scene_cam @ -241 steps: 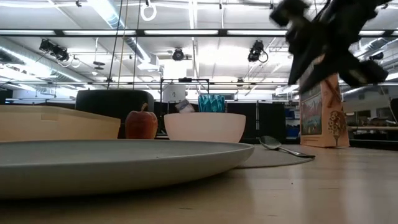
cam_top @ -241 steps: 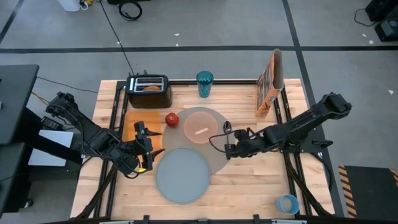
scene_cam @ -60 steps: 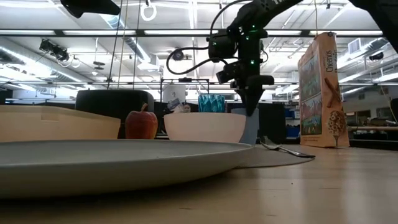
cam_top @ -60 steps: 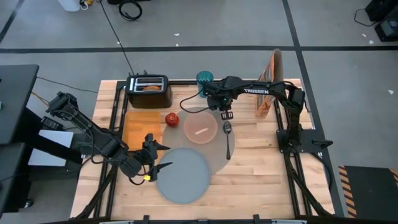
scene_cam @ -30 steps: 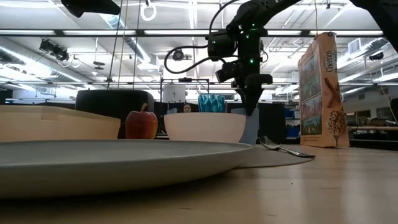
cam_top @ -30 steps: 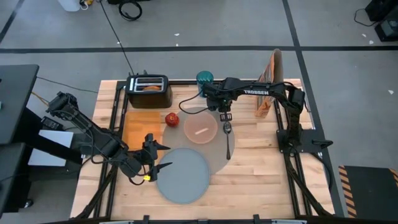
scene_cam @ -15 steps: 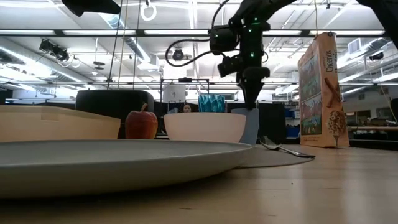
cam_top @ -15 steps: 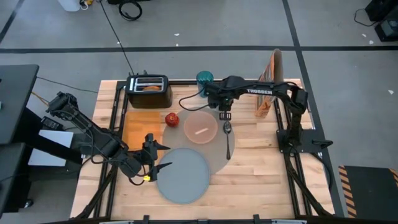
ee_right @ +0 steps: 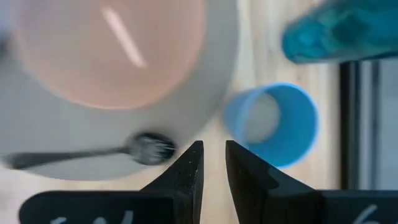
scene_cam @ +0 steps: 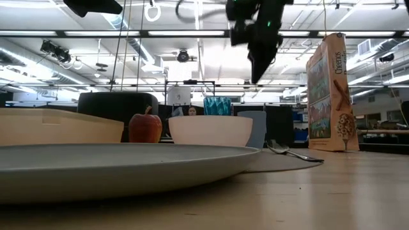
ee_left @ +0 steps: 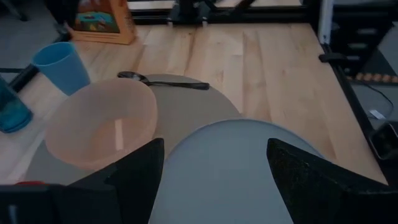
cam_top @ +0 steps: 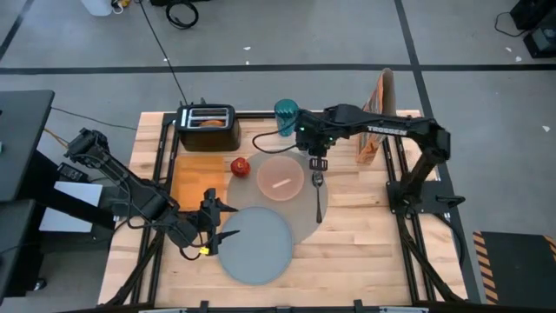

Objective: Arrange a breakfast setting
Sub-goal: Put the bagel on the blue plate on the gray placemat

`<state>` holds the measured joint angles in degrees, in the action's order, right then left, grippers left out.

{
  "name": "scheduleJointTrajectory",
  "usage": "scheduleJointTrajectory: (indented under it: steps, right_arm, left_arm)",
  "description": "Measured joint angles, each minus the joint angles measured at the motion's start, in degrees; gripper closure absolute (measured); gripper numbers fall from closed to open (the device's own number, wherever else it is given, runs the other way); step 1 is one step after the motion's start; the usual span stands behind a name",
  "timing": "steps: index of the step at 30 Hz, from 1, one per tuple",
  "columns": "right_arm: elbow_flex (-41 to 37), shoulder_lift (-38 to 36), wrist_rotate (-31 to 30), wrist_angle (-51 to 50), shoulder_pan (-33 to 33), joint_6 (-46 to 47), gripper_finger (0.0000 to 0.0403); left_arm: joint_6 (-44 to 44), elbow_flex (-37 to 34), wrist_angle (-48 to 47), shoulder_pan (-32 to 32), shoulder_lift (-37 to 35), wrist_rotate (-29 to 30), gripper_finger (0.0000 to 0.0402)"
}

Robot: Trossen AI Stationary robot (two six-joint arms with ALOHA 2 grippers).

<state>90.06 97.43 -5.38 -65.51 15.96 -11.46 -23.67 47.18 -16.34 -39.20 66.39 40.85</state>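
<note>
The small light-blue cup [ee_right: 270,124] stands upright on the wood, just off the far right edge of the round grey mat [cam_top: 304,209]. My right gripper [ee_right: 211,163] hangs above it, pointing down. Its fingers are a narrow gap apart and hold nothing. On the mat rest the pink bowl [cam_top: 280,178] and the metal spoon [cam_top: 318,196]. The grey plate [cam_top: 254,243] overlaps the mat's near side. My left gripper [cam_top: 217,224] stands open at the plate's left edge, touching nothing. The red apple [cam_top: 241,165] lies left of the bowl.
A black toaster [cam_top: 207,127] with a bagel in its slots stands at the far left, a teal glass [cam_top: 286,116] beside it. The orange cereal box [cam_top: 378,117] stands upright at the far right. An orange board [cam_top: 193,178] lies left of the apple.
My right gripper has risen a little and moved from near the bowl and spoon toward the table's far side. The light-blue cup has moved from the table's near right corner to beside the mat's far right edge.
</note>
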Motion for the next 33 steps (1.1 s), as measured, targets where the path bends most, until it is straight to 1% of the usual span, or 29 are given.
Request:
scheduleJointTrajectory:
  steps: [3,5,8,11,14,16,19,23,25,29,31,33]
  right_arm:
    - [-0.02,-3.18,3.29,0.23,-3.35,4.06,0.0328]
    - [-0.02,-5.02,4.03,0.66,-6.57,5.20,0.0328]
    - [-0.03,-7.08,4.03,3.04,-12.35,6.78,0.0328]
    - [-0.04,-8.07,3.91,7.36,-18.46,8.36,0.0328]
    - [-0.04,-7.76,2.65,11.70,-24.26,8.93,0.0328]
    - [-0.18,-6.99,1.98,13.59,-27.89,8.97,0.0328]
    - [-2.30,-5.86,2.01,16.71,-32.78,9.76,0.0328]
    - [-8.52,-5.73,2.03,23.29,-37.77,11.72,0.0328]
    - [-11.83,-5.75,2.05,25.67,-39.54,13.10,0.0328]
    - [-17.13,-5.88,2.03,31.12,-41.39,15.45,0.0328]
    - [-19.15,-5.92,2.03,33.94,-41.50,15.77,0.0328]
    - [-20.56,-5.92,2.03,37.39,-41.29,15.45,0.0328]
  left_arm:
    - [0.38,0.00,0.20,-0.02,0.00,-0.63,0.0111]
    - [0.39,0.00,0.20,0.10,0.00,-0.28,0.0111]
    - [0.80,0.00,0.27,1.07,0.00,2.99,0.0111]
    - [3.50,0.86,0.31,5.39,-0.02,2.44,0.0111]
    - [8.22,3.67,-1.14,11.57,-0.52,-2.48,0.0111]
    - [11.73,6.61,-4.52,16.44,-0.54,-6.38,0.0111]
    - [14.75,11.32,-13.23,24.69,-1.45,-10.86,0.0111]
    - [17.11,15.99,-26.48,38.55,-1.33,-16.85,0.0111]
    - [19.72,17.77,-31.28,46.46,-1.23,-19.67,0.0111]
    - [27.33,20.25,-38.81,63.32,-0.26,-27.21,0.0111]
    - [31.02,22.45,-40.03,70.48,1.16,-29.04,0.0111]
    - [34.82,24.57,-43.25,76.96,3.04,-29.83,0.0111]
